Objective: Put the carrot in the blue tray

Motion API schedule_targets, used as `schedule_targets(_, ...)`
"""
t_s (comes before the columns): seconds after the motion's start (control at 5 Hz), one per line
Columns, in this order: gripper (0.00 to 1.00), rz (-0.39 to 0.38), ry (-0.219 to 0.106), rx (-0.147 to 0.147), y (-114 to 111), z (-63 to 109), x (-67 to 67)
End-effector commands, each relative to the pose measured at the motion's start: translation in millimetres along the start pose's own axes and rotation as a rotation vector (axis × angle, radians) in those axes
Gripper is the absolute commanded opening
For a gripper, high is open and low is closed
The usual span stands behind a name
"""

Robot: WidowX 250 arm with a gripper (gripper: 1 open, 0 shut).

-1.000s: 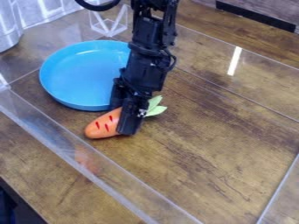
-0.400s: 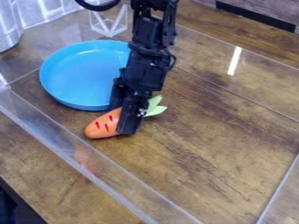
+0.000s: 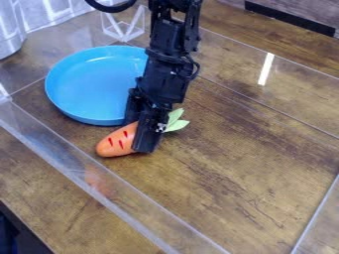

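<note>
The orange carrot (image 3: 119,143) lies on the wooden table with its light green leaves (image 3: 175,124) pointing right. My black gripper (image 3: 146,137) reaches steeply down onto the carrot's leafy end and is shut on it. The carrot still rests on the table surface. The blue tray (image 3: 82,81), a round shallow dish, sits just behind and to the left of the carrot, its near rim a short way from it. Nothing lies in the tray.
A clear plastic wall runs along the front left of the wooden table. A pale object (image 3: 8,35) stands at the far left edge.
</note>
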State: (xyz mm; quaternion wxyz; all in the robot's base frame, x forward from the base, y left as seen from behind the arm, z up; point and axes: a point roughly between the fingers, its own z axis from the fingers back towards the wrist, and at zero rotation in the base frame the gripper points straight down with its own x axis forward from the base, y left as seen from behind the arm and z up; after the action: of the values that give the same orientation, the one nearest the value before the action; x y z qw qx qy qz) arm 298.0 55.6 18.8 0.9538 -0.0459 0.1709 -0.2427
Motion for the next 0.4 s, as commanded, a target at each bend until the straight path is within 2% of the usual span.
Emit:
schedule_targets(0.0,0.0,0.042,0.0,-0.027,14.8,-5.8,-13.6)
schedule_targets(0.2,1.0,0.046,0.003,-0.026,17.1,-5.8,-14.9)
